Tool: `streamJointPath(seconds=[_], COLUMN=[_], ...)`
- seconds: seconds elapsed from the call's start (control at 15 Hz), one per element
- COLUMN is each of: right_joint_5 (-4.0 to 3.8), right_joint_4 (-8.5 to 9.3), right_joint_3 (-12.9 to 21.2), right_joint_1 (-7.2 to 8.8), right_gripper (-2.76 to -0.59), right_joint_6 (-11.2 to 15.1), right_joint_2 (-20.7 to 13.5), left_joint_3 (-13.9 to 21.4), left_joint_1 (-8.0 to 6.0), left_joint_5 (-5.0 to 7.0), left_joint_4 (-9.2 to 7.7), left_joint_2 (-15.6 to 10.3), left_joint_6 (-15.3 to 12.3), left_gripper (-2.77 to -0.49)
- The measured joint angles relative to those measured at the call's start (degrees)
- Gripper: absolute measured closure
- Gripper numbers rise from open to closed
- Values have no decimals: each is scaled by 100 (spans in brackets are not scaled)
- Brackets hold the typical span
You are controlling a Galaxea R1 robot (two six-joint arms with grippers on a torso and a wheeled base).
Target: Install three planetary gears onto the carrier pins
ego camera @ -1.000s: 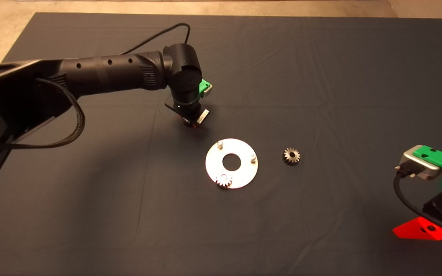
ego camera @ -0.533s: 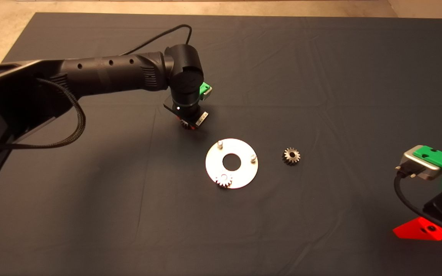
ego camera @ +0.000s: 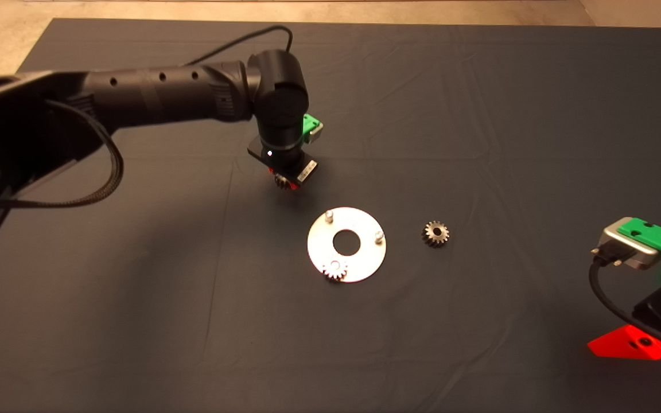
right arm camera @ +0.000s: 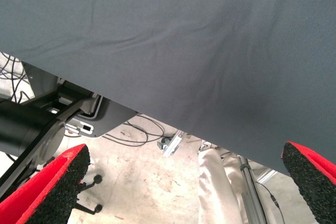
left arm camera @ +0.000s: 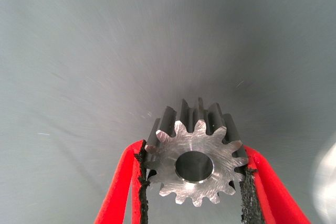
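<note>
A shiny silver disc [ego camera: 365, 261] lies mid-mat with one planetary gear [ego camera: 334, 269] seated at its near edge. Two carrier pins stand bare: one [ego camera: 329, 215] at the far left of the disc, one [ego camera: 379, 236] at its right. A second gear [ego camera: 435, 233] lies flat on the mat to the disc's right. My left gripper [ego camera: 284, 182] hovers above the mat just up-left of the disc, shut on a third gear [left arm camera: 195, 160]; its red fingers [left arm camera: 122, 182] press that gear's toothed rim from both sides. My right gripper [ego camera: 629, 344] waits at the lower right edge, open.
The dark mat [ego camera: 479, 115] reaches to a pale floor along the far edge. The left arm [ego camera: 152, 100] stretches in across the upper left. Beyond the mat edge, the right wrist view shows floor, cables and a black frame [right arm camera: 47, 114].
The left gripper with its gear has risen a little, staying over nearly the same spot. The disc, the other gears and the right arm have not moved.
</note>
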Motion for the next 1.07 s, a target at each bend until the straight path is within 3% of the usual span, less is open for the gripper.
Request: streamJointPath(seconds=[0.13,0.2,0.47,0.87,1.07], right_joint_5=[0,1,0,0,3], right_joint_4=[0,0,2,66,126], right_joint_3=[0,-5,-77,-96,-96], right_joint_1=[-1,-1,-1,-3,-3], right_gripper=[-273,-273,-273,-273,-273], right_joint_6=[0,0,0,5,32], right_joint_2=[1,1,3,3,-48], left_joint_3=[0,0,11,78,232], left_joint_1=[-238,-293,-334,-410,-410], left_joint_5=[-15,-15,-4,0,7], left_joint_4=[-136,-218,-743,-948,-967], left_joint_2=[97,130,144,183,188], left_joint_6=[-20,-20,-17,23,52], left_gripper=[-82,-82,-81,-81,-81])
